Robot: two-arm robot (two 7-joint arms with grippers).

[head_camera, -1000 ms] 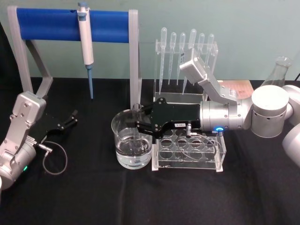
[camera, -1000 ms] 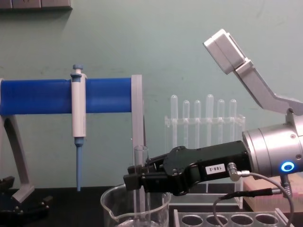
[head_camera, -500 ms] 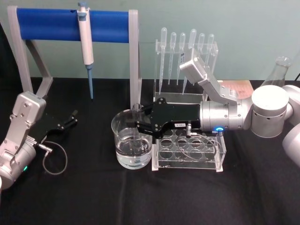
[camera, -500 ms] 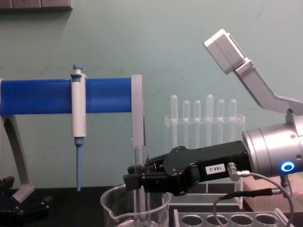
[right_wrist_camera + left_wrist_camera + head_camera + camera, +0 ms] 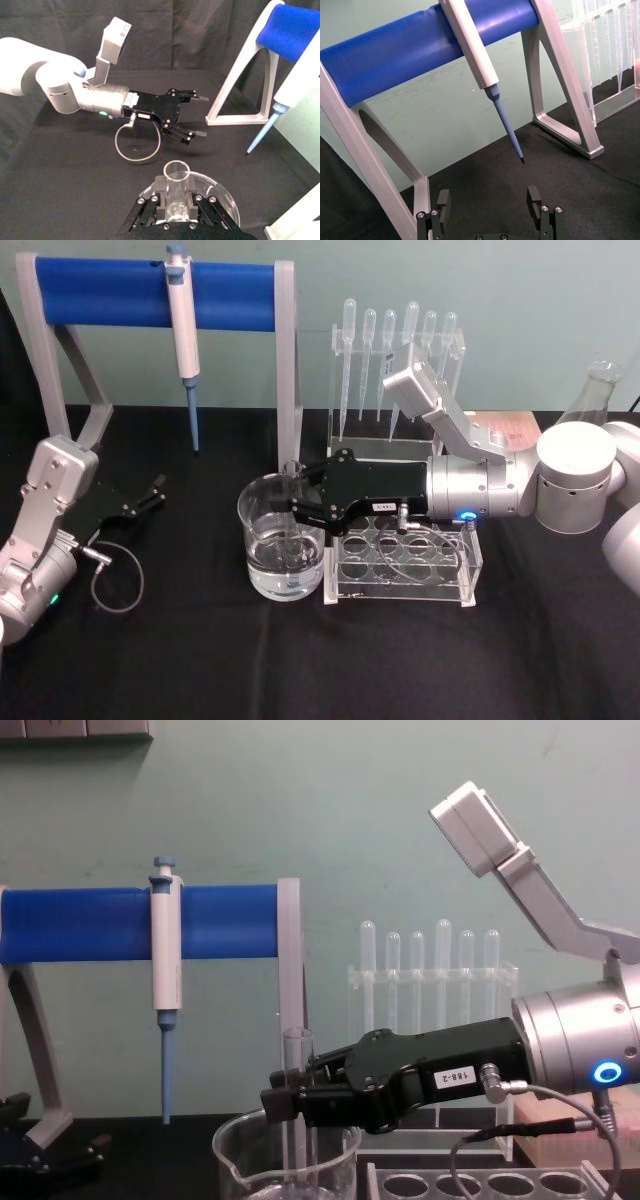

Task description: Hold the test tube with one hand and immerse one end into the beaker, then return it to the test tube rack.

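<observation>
Immersion apparently achieved: right gripper (image 5: pixel 285 1098) clamps the upright test tube (image 5: pixel 296 1048), lower end inside the beaker (image 5: pixel 258 540); return to the test tube rack (image 5: pixel 400 592) outstanding; left gripper (image 5: pixel 490 200) parked open at left.

The right gripper (image 5: pixel 288 1101) carries a small white label (image 5: pixel 455 1074) on the side of its black body, just ahead of the silver wrist (image 5: pixel 575 1055). In the chest view the label reads "188-2". In the head view the same label shows as a thin white strip, too small to read. No other writing is legible.
</observation>
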